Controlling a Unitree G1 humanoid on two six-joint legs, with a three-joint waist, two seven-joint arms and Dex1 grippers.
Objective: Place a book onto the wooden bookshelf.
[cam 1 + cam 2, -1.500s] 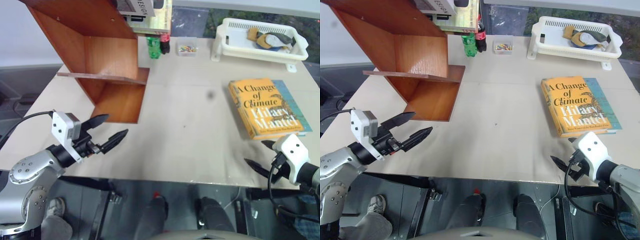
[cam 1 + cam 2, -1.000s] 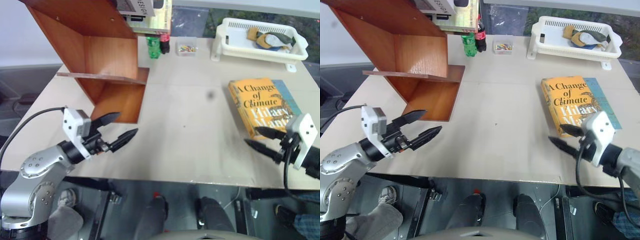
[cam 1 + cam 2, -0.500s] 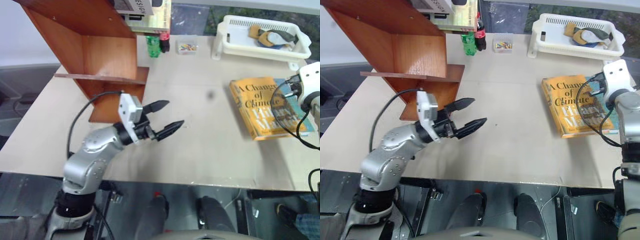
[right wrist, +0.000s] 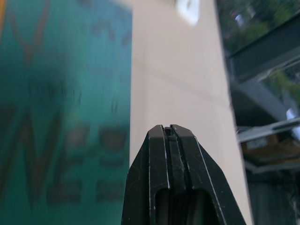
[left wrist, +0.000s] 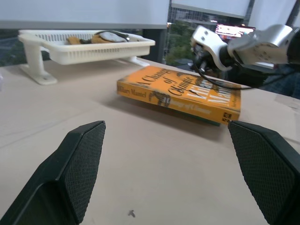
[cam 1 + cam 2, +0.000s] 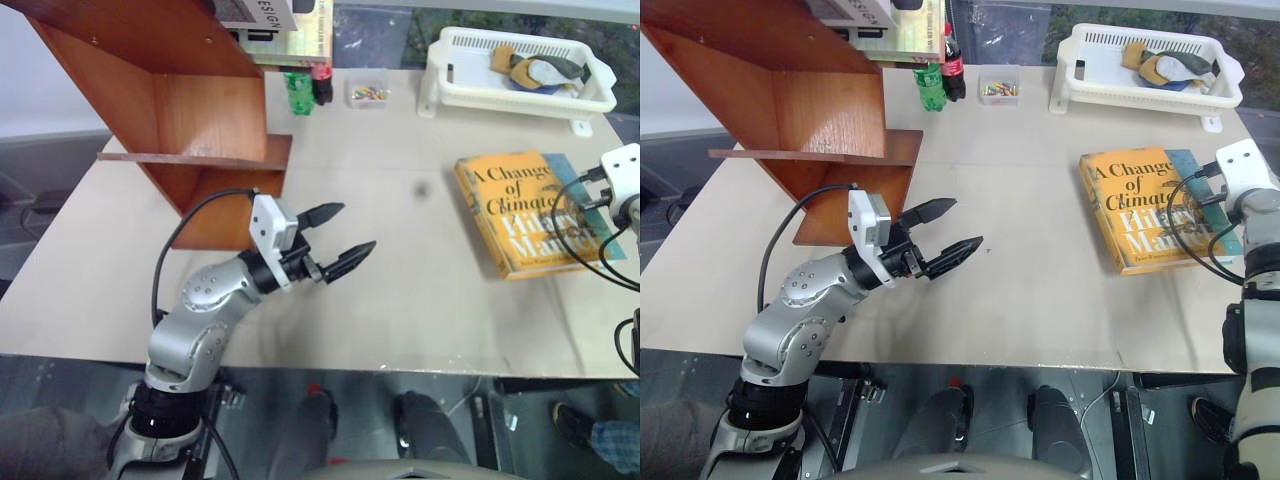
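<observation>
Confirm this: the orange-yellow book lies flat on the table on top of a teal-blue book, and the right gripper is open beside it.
Not quite. The right gripper is shut, fingers pressed together in the right wrist view. The book does lie flat on the teal-blue book.

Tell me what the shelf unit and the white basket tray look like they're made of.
The wooden bookshelf: reddish-brown wood or veneer, faint grain, satin sheen. The white basket tray: probably moulded plastic, with slotted walls and an even matte white surface.

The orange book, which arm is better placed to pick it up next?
Right, probably: the right tool, shut, sits beside the orange book, while the open left tool hangs mid-table, well short of it.
</observation>
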